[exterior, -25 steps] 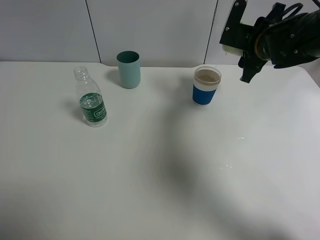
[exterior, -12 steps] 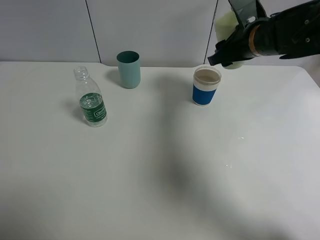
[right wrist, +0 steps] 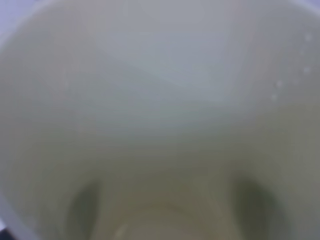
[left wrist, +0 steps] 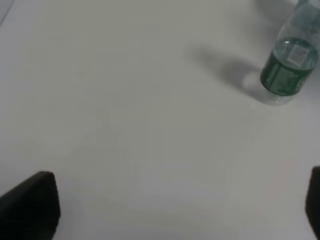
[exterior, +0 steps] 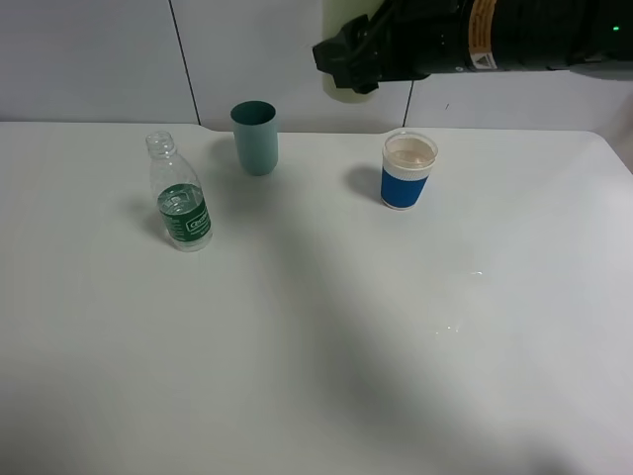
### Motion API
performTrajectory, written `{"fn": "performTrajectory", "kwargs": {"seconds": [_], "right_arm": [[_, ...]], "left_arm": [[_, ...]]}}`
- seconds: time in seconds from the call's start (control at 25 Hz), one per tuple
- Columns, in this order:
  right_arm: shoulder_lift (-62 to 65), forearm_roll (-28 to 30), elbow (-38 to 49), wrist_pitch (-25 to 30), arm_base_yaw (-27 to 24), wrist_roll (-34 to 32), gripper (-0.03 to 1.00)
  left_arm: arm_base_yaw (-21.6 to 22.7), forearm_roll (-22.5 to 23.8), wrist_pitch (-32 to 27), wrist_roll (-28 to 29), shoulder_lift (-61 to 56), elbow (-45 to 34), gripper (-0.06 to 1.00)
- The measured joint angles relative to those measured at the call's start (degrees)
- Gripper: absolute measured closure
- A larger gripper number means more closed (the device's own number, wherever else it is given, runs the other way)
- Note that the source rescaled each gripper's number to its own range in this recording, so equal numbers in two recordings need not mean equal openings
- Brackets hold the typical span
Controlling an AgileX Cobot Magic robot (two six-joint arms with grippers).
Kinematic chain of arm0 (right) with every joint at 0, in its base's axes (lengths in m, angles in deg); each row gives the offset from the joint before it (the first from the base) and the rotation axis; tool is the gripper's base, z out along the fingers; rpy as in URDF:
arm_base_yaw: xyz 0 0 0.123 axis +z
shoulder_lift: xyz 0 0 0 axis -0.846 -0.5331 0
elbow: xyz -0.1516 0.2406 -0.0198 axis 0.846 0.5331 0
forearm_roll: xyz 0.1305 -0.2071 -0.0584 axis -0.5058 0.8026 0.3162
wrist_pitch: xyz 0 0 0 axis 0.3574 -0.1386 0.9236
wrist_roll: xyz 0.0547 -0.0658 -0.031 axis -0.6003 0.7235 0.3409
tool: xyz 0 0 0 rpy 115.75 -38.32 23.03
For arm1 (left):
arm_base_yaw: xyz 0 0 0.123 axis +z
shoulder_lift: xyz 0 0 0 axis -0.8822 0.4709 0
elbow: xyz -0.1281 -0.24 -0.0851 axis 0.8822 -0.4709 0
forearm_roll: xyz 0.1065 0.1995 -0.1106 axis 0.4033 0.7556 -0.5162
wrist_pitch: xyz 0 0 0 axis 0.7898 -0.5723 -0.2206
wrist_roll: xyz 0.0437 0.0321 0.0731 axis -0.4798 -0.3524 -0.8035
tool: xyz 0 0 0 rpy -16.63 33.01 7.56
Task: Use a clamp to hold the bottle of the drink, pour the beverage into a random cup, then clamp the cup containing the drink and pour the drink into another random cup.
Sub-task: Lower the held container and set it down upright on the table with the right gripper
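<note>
Yellow-green cup (exterior: 341,59) held aloft in right gripper (exterior: 358,54), apparently empty.

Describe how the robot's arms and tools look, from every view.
The right arm is bulky, matte black, with an orange-and-white label band and a small green light. Its tool is black and blocky. Of the left tool, only two dark, blurred finger tips show. A black cable is visible over the right gripper.

Even overhead light, soft shadows; both wrist views are blurred.
</note>
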Motion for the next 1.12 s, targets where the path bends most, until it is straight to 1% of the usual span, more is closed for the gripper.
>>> {"fn": "performTrajectory", "kwargs": {"seconds": [0.04, 0.08, 0.12, 0.16, 0.2, 0.24, 0.28, 0.32, 0.36, 0.4, 0.44, 0.48, 0.52, 0.56, 0.6, 0.68, 0.72, 0.8, 0.88, 0.96, 1.08, 1.12], "right_arm": [[0.4, -4.6, 0.0, -1.6, 0.7, 4.1, 0.95], [0.4, -4.6, 0.0, -1.6, 0.7, 4.1, 0.95], [0.5, -9.8, 0.0, -2.3, 1.3, 8.8, 0.95], [0.6, -17.4, 0.0, -2.6, 2.2, 16.0, 0.95], [0.6, -21.5, 0.0, -2.5, 2.8, 19.9, 0.95], [0.6, -26.9, 0.0, -1.9, 3.4, 25.3, 0.95], [0.6, -37.3, 0.0, -0.2, 4.9, 36.2, 0.95], [0.6, -52.2, 0.0, 1.7, 6.5, 51.8, 0.95], [0.6, -65.0, 0.0, 2.9, 7.8, 65.4, 0.95], [0.6, -71.2, 0.0, 3.1, 8.3, 72.0, 0.95], [0.6, -76.9, 0.0, 3.1, 9.0, 76.9, 0.95], [0.6, -81.0, 0.0, 3.1, 9.5, 81.9, 0.95], [0.6, -83.9, 0.1, 3.1, 9.7, 84.6, 0.95], [0.6, -85.2, 0.4, 2.9, 9.9, 85.9, 0.95], [0.6, -85.2, 0.4, 2.9, 9.9, 85.9, 0.95], [0.6, -88.7, 1.4, 2.0, 10.3, 89.0, 0.95], [0.6, -90.7, 2.7, 0.6, 10.6, 90.7, 0.95], [0.6, -92.0, 5.2, -1.9, 10.9, 91.5, 0.95], [0.6, -92.1, 9.0, -6.1, 11.3, 91.4, 0.95], [0.6, -90.9, 15.0, -13.1, 11.8, 88.9, 0.95], [-0.7, -89.3, 18.4, -18.3, 11.8, 86.1, 0.95], [-0.7, -89.3, 18.4, -18.3, 11.8, 86.1, 0.95]], "left_arm": [[0.0, 0.0, 0.0, 0.0, 0.0, 0.0, -0.06], [0.0, 0.0, 0.0, 0.0, 0.0, 0.0, -0.06], [0.0, 0.0, 0.0, 0.0, 0.0, 0.0, -0.06], [0.0, 0.0, 0.0, 0.0, 0.0, 0.0, -0.06], [0.0, 0.0, 0.0, 0.0, 0.0, 0.0, -0.06], [0.0, 0.0, 0.0, 0.0, 0.0, 0.0, -0.06], [0.0, 0.0, 0.0, 0.0, 0.0, 0.0, -0.06], [0.0, 0.0, 0.0, 0.0, 0.0, 0.0, -0.06], [0.0, 0.0, 0.0, 0.0, 0.0, 0.0, -0.06], [0.0, 0.0, 0.0, 0.0, 0.0, 0.0, -0.06], [0.0, 0.0, 0.0, 0.0, 0.0, 0.0, -0.06], [0.0, 0.0, 0.0, 0.0, 0.0, 0.0, -0.06], [0.0, 0.0, 0.0, 0.0, 0.0, 0.0, -0.06], [0.0, 0.0, 0.0, 0.0, 0.0, 0.0, -0.06], [0.0, 0.0, 0.0, 0.0, 0.0, 0.0, -0.06], [0.0, 0.0, 0.0, 0.0, 0.0, 0.0, -0.06], [0.0, 0.0, 0.0, 0.0, 0.0, 0.0, -0.06], [0.0, 0.0, 0.0, 0.0, 0.0, 0.0, -0.06], [0.0, 0.0, 0.0, 0.0, 0.0, 0.0, -0.06], [0.0, 0.0, 0.0, 0.0, 0.0, 0.0, -0.06], [0.0, 0.0, 0.0, 0.0, 0.0, 0.0, -0.06], [0.0, 0.0, 0.0, 0.0, 0.0, 0.0, -0.06]]}}
